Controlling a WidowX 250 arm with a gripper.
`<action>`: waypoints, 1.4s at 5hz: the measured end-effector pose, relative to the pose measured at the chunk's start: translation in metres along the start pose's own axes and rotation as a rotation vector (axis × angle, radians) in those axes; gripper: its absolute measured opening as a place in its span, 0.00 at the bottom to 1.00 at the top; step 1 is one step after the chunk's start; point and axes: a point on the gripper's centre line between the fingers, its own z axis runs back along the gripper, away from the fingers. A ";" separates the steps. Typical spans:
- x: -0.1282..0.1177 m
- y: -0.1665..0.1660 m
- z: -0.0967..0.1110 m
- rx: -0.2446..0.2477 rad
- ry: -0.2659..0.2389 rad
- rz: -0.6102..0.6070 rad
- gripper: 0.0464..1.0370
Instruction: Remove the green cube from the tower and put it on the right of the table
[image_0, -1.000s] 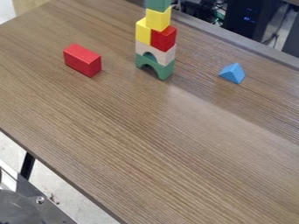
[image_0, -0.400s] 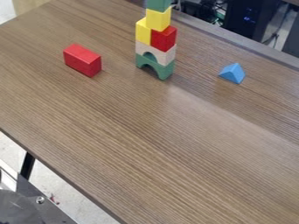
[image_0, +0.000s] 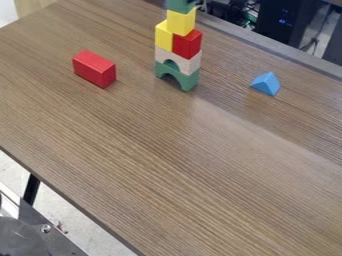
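The green cube (image_0: 181, 5) sits on top of the tower at the top centre, its upper part cut off by the view's edge. Under it is a yellow cube (image_0: 181, 22), which rests on a yellow block (image_0: 163, 36) and a red block (image_0: 187, 44) standing side by side. Below those lie a white arch (image_0: 178, 59) and, at the bottom, a green arch (image_0: 178, 76) on the brown wooden table (image_0: 174, 150).
A red block (image_0: 94, 69) lies left of the tower, and a blue triangular block (image_0: 266, 83) stands to its right. The table's far edge runs behind the tower, with dark equipment beyond. A metal part (image_0: 41, 230) is at the lower left, past the near edge.
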 end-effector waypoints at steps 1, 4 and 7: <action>0.000 0.001 -0.001 0.000 -0.005 0.015 0.52; -0.006 -0.015 0.032 -0.026 -0.090 0.079 0.52; -0.023 -0.155 0.011 -0.009 -0.106 0.091 0.52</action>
